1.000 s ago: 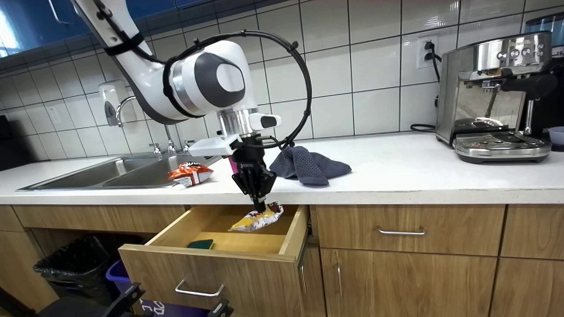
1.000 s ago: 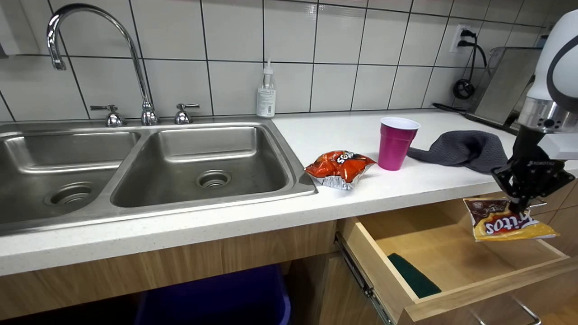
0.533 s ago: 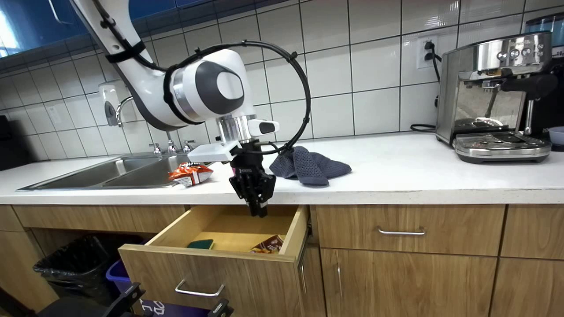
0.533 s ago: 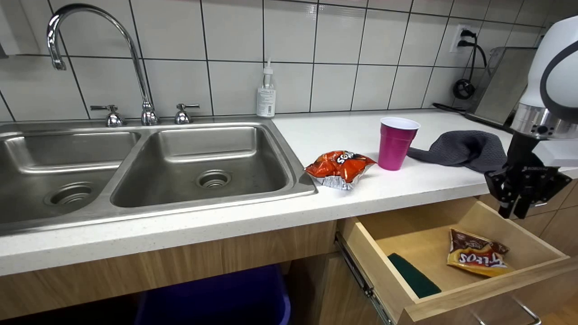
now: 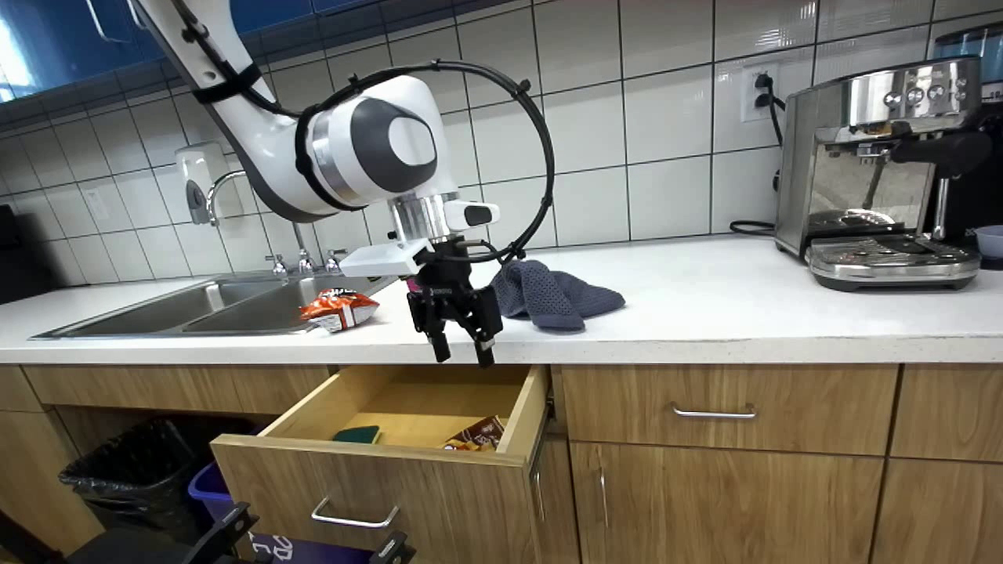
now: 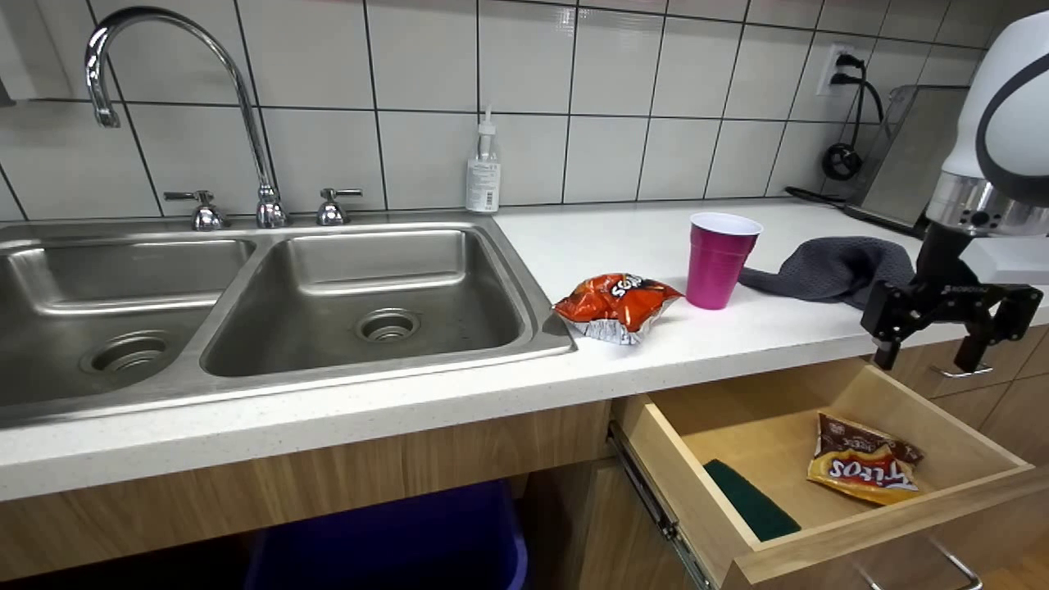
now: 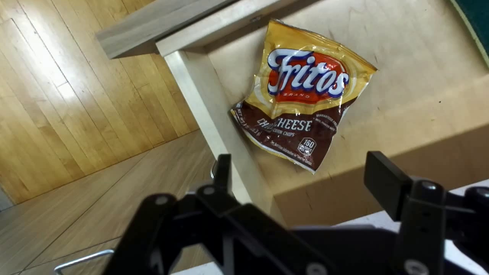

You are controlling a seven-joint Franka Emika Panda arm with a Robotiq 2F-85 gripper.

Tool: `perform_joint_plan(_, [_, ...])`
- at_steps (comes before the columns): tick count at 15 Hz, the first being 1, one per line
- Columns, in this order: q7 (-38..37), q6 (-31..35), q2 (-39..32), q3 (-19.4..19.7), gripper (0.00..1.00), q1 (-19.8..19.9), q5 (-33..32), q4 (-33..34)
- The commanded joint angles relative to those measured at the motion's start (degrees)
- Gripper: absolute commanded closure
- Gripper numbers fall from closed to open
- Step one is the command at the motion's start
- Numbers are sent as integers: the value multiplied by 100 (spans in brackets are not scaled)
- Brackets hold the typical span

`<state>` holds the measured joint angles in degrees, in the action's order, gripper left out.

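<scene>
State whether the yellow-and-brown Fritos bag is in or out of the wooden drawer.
In: the bag lies inside the drawer, on its floor, clear of the open black pincer.

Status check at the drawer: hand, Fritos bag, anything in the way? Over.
Hand open, nothing held, above the drawer. Fritos bag lying inside, front up. Nothing seen between them; green sponge apart from bag.

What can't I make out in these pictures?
Fritos bag: partly hidden behind the drawer front in an exterior view; in the wrist view its finest print is too small to read.
Pink cup: mostly hidden behind the gripper in an exterior view.
Green object: cut off by the wrist view's top and right edges.
</scene>
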<state>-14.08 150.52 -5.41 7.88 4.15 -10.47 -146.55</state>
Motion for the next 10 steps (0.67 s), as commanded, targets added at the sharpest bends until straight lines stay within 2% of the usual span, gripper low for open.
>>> perform_joint_plan(1, [415,-359,333,-99,0,18,298,76])
perform_joint_plan(4, [485,-380,464,-112,0,8,134,144])
perform_joint_plan(5, [307,-124,257,-93,0,32,148,83])
perform_joint_plan(10, [370,-160,349,-108,0,37,148,107])
